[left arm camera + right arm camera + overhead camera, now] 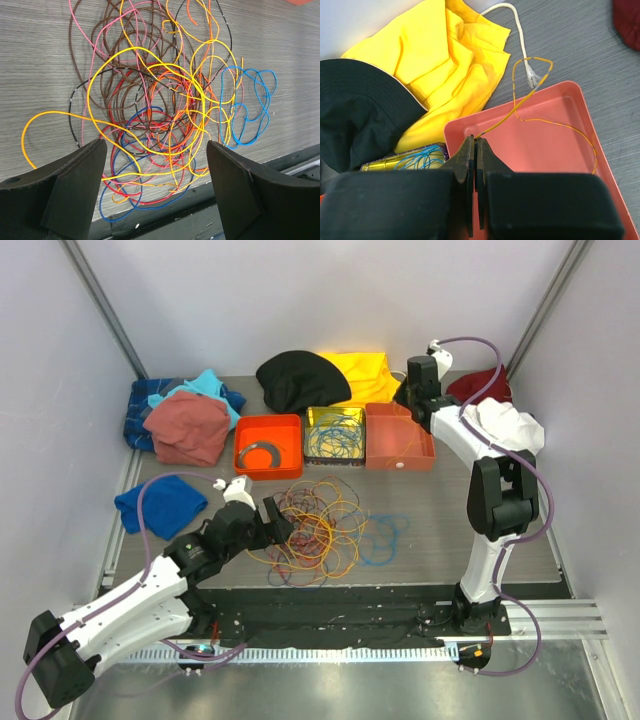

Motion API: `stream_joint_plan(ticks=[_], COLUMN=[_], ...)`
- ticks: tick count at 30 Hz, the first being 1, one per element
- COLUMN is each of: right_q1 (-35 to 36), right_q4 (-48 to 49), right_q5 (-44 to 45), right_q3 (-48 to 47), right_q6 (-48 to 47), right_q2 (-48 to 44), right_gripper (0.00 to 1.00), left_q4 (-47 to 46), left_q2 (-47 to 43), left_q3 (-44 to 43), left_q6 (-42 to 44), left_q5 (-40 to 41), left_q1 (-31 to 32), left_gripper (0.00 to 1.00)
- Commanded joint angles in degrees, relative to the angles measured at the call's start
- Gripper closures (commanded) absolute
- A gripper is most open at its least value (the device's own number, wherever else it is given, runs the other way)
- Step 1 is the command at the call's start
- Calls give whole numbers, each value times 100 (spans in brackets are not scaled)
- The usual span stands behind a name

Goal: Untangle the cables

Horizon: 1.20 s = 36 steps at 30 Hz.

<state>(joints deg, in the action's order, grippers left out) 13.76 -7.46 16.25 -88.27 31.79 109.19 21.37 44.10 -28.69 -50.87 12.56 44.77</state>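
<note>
Salmon tray (pixel 545 157) beneath the yellow cable (pixel 520 102) in right claw (pixel 474 141).

The cables (pixel 155 95) — lower loops hidden behind the left gripper (pixel 155 145), top cropped.

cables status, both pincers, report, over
Left pincer open, by the cable tangle. Right pincer shut on a yellow cable over the pink tray. Tangle knotted, blue cable lying beside it. Nothing between left pincer and tangle.
</note>
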Motion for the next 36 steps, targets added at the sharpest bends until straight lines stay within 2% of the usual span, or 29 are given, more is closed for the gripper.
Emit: stream_joint_plan(ticks=[1,11,27,36], right_q1=[22,22,259,399], right_q4=[105,17,579,483], right_q5=[115,98,176,177], right_q3=[-410,-788,1188,1356], right_q6=[-77,-191,-217,-165], right_q2=[-354,-197,-512,-626], right_gripper=[99,99,99,99], left_q4=[-18,-10,-62,-71], left_q2=[-59,-112,-173,-270], left_q3=[-58,-23,100,144], left_q6=[95,25,-10,-37], left_q5=[133,133,72,19], left_q1=[14,14,14,14], left_gripper=[14,14,14,14])
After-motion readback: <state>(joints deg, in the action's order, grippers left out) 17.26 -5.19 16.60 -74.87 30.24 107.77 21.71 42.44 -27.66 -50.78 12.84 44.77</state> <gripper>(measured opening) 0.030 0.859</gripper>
